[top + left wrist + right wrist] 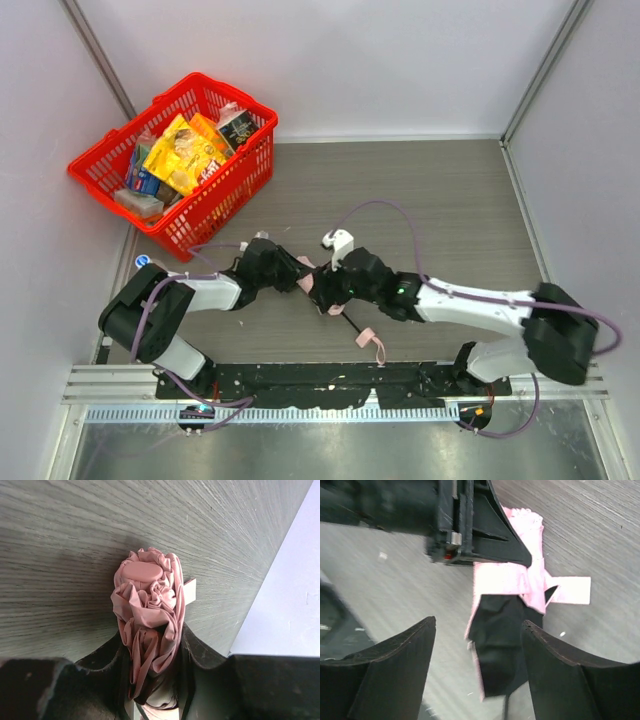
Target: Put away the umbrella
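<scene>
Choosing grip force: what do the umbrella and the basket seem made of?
The umbrella looks like soft matte pink cloth, likely a woven synthetic; it bunches into crumpled folds. The basket looks like red plastic, probably moulded, given its even open lattice walls.

On my left wrist feed, the umbrella (150, 615) fills the centre, its pale pink fabric bunched into tight folds. The left gripper (152, 652) is clamped around its lower part, with the dark fingers (205, 655) pressing in from either side. I see a smooth oval pink cap (142, 571) on the far end. A pale tab (190, 589) sticks out to the right, possibly the closure strap. Behind lies the grey wood-grain table (65, 545), with a pale wall (295, 590) at the right.
</scene>
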Robot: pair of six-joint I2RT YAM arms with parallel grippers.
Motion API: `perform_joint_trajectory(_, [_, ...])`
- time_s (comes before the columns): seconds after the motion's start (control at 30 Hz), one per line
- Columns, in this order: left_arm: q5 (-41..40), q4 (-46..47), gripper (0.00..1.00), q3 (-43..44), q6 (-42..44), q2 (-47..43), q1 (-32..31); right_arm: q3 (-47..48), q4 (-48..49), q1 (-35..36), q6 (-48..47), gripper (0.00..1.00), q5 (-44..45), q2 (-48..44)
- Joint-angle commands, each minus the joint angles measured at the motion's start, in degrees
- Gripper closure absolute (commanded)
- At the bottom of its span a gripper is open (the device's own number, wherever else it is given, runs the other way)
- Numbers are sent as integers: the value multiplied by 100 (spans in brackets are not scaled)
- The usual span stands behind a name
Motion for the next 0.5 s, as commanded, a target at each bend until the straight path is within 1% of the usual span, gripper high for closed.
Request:
perform_joint_trajectory(0.0, [-402, 473, 100, -287, 749, 50, 93, -218, -672, -385, 1934, 24, -244, -1264])
perform_joint_trajectory(0.03, [-288, 763, 100, -348, 758, 50, 102, -271, -952, -535, 2165, 23, -270, -1518])
perform_joint_trajectory(0.07, [-148, 1079, 100, -418, 776, 59, 102, -306, -1085, -937, 2715, 22, -297, -1608])
perform_joint_trajectory(0.1, [10, 1595, 100, -480, 785, 67, 111, -402, -1348, -1115, 2973, 22, -401, -1774])
perform_joint_trajectory(0.13, [82, 1783, 100, -507, 776, 59, 111, -568, -1394, -1535, 3480, 22, -472, -1819])
perform_joint_trajectory(0.17, [169, 1968, 100, -533, 776, 41, 111, -648, -1342, -1878, 3894, 22, -873, -1933])
perform_joint_trajectory(0.23, [328, 2338, 100, -568, 776, 15, 120, -912, -992, -2144, 4291, 24, -1165, -2004])
perform_joint_trajectory(0.33, [556, 2576, 100, -533, 785, -47, 120, -1184, -709, -2365, 4697, 27, -1307, -1882])
perform_joint_trajectory(0.37, [627, 2715, 100, -533, 785, -64, 120, -1264, -465, -2435, 4933, 28, -1351, -1777])
perform_joint_trajectory(0.4, [679, 2804, 100, -525, 767, -73, 129, -1421, -2, -2461, 5066, 33, -1482, -1715])
perform_joint_trajectory(0.43, [741, 2840, 100, -507, 732, -73, 129, -1553, 255, -2497, 5450, 34, -1579, -1558])
perform_joint_trajectory(0.47, [802, 2814, 100, -472, 697, -73, 137, -1772, 867, -2506, 5602, 36, -1754, -1478])
